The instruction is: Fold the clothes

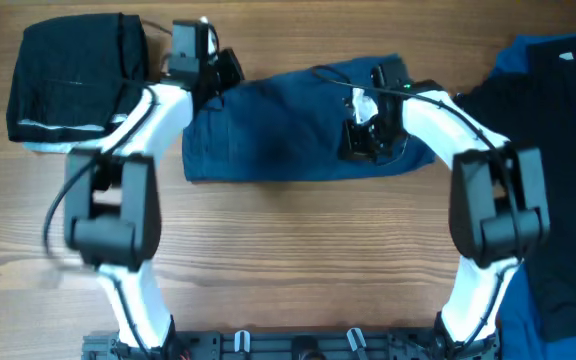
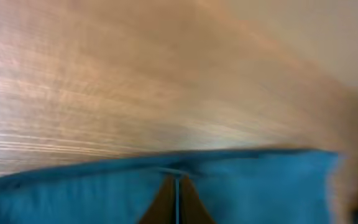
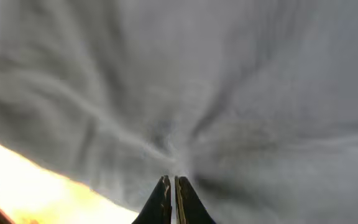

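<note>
At centre of desk [image 1: 298,240], shorts [image 1: 278,130] lie flat; left pincer [image 1: 216,92] moves empty above their far-left corner, right pincer [image 1: 363,140] moves empty over cloth near the right end, so both should grip, then lift evenly, keeping fabric taut.

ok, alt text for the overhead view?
Navy shorts lie across a wooden table, with the left gripper empty above their left edge and the right gripper empty above them near the right. A folded black garment sits far left; dark clothes pile at right.

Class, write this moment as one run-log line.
item: blue shorts | left gripper: shut at the fabric edge | right gripper: shut, empty, over blue shorts, cloth puckered
</note>
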